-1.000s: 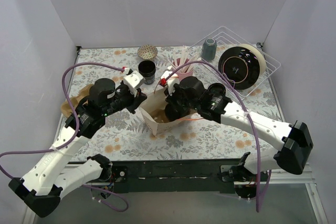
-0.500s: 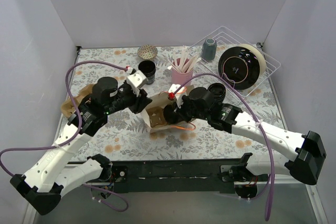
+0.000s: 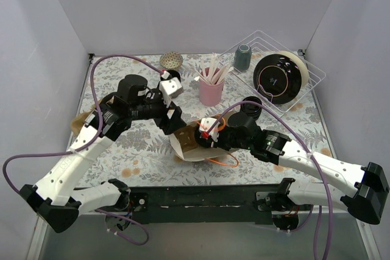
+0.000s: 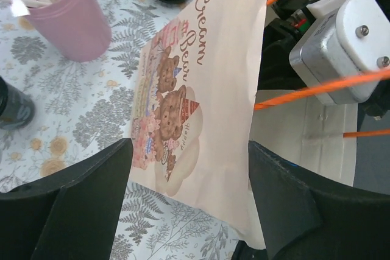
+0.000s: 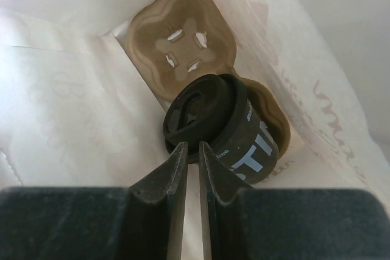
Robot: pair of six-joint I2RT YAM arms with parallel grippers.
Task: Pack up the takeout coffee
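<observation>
Right tool (image 5: 192, 147), jaws narrow, before takeout coffee (image 5: 214, 119) — perhaps tilted — in bag (image 5: 73, 120)

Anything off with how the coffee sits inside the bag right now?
Yes. In the right wrist view, the takeout coffee sits askew inside the paper bag. It leans across the cardboard cup carrier with its side showing, not seated squarely in a well. No spill shows.

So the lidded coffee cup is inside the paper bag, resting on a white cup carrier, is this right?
Not quite: the cup carrier is brown, not white. The right wrist view shows the lidded coffee cup resting on it inside the paper bag.
</observation>
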